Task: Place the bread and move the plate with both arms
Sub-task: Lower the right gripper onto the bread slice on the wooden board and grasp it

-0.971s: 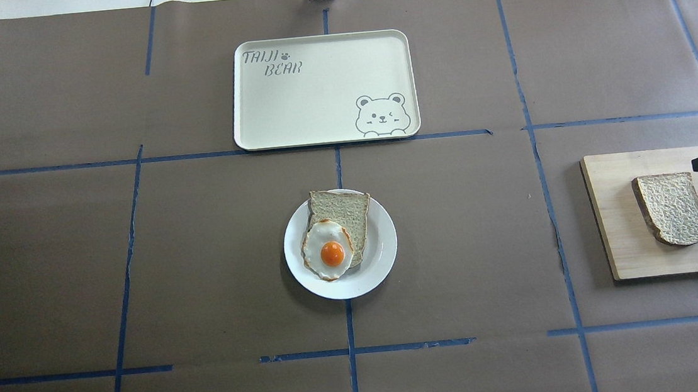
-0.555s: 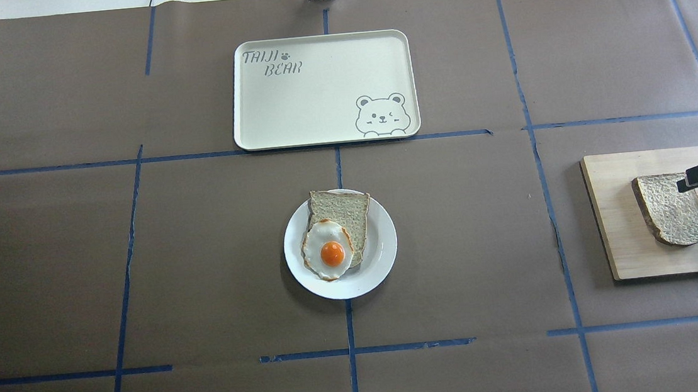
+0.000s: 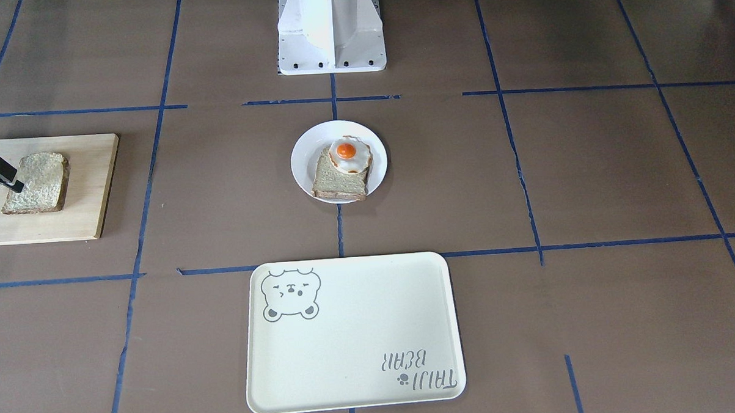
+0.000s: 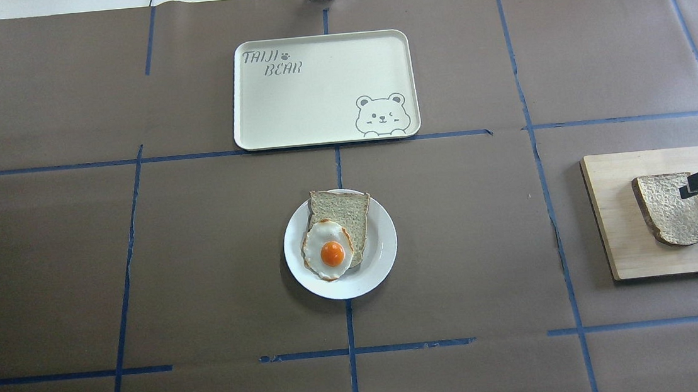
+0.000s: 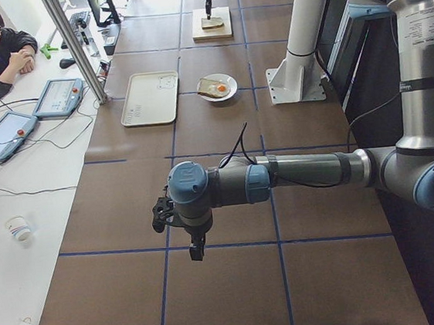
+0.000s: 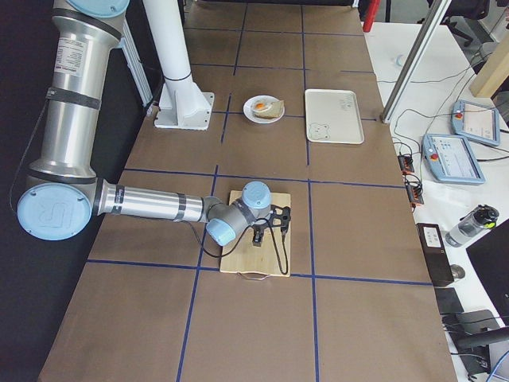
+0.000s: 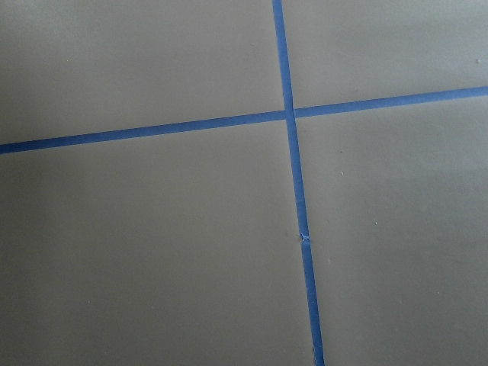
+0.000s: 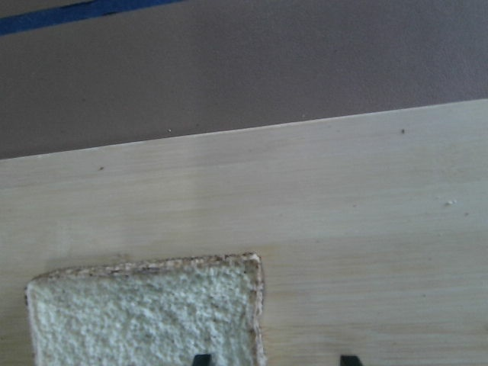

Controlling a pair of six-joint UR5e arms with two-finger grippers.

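**A:** What was the right claw doing?

**B:** Its jaws were spread; in the wrist view one tip sat over the bread and the other over bare board, straddling the slice's crust edge near a corner; I could not tell whether either tip touched.

**A:** And where was the bread?

**B:** It lay flat on the wooden board at the table's right end, well apart from everything else.

**A:** How would it handle?

**B:** It looked light and thin; the coarse, rough face should not slip between the pads; it was probably soft, so a hard pinch could dent or fold it. It lay flat, so nothing could get under it; I would take it at that crust edge, where it looked firmest, and lift it level.

**A:** What lay further out?

**B:** The plate sat mid-table, holding a paler slice with a fried egg overlapping it; beyond that was a cream tray with a bear drawing.

**A:** The left claw?

**B:** It hung over bare table at the left end; I could not tell whether it was spread or pressed together.
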